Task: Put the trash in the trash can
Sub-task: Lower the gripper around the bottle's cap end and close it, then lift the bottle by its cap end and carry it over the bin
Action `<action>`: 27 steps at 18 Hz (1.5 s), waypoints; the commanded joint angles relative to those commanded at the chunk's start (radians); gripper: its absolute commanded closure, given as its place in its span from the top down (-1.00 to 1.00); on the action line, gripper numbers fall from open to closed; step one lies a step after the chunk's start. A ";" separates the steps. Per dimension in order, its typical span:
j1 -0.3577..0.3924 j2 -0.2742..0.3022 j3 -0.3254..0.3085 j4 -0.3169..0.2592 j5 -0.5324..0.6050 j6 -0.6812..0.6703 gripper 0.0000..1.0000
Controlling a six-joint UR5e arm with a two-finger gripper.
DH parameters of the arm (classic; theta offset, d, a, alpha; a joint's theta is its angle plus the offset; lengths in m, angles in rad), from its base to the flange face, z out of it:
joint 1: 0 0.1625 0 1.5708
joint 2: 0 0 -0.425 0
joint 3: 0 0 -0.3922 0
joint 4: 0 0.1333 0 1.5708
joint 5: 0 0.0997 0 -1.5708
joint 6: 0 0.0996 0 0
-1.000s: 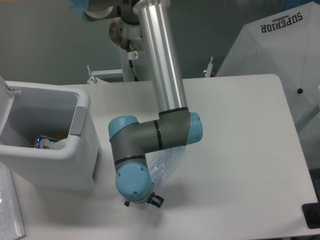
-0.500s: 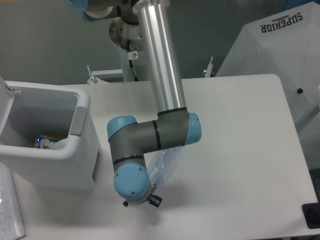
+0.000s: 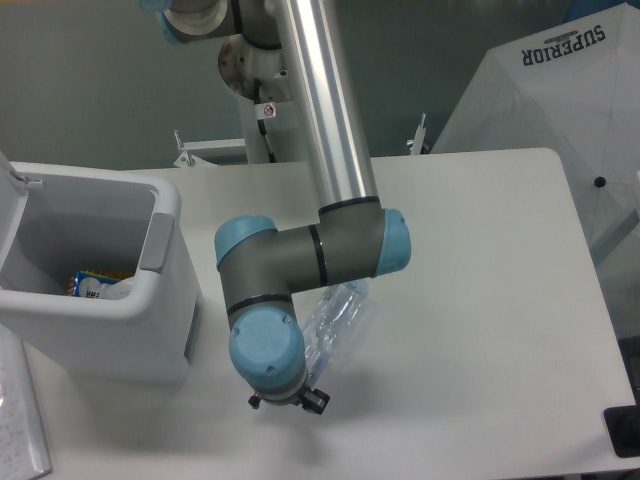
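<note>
1. Since a second ago the arm's wrist has shifted slightly up and to the right, and the crushed bottle (image 3: 335, 322) shows beneath the grey elbow, about as much as earlier.
2. The bottle sits tilted just under the wrist, its upper end poking out toward the right. Whether it rests on the table (image 3: 480, 300) or is already lifted clear, I cannot tell from this view.
3. The gripper (image 3: 290, 399) is almost wholly hidden under the blue cap; only two small dark pieces show at the bottom. Whether its fingers are spread or closed on the bottle cannot be told.
4. My judgement: the bottle moving with the wrist suggests a grasp may have been made and a lift is beginning, but that is only a reading.
5. The trash can (image 3: 165, 225) stands to the left, near the wrist, its mouth open and a colourful packet (image 3: 95, 285) lying inside near the bottom.
6. Its rounded rim and near wall sit between the bottle and the opening, so the bottle would have to rise above that rim before travelling left.
7. Open tabletop lies to the right and front; the left side is tight, with the bin wall near the elbow.
8. I cannot make out the small white wrapper on the table.
</note>
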 joint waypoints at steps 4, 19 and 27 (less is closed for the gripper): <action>0.044 0.057 0.011 0.030 -0.097 -0.003 -0.87; 0.187 0.230 0.081 0.302 -0.721 -0.253 -0.87; 0.189 0.337 0.051 0.333 -0.982 -0.307 -0.87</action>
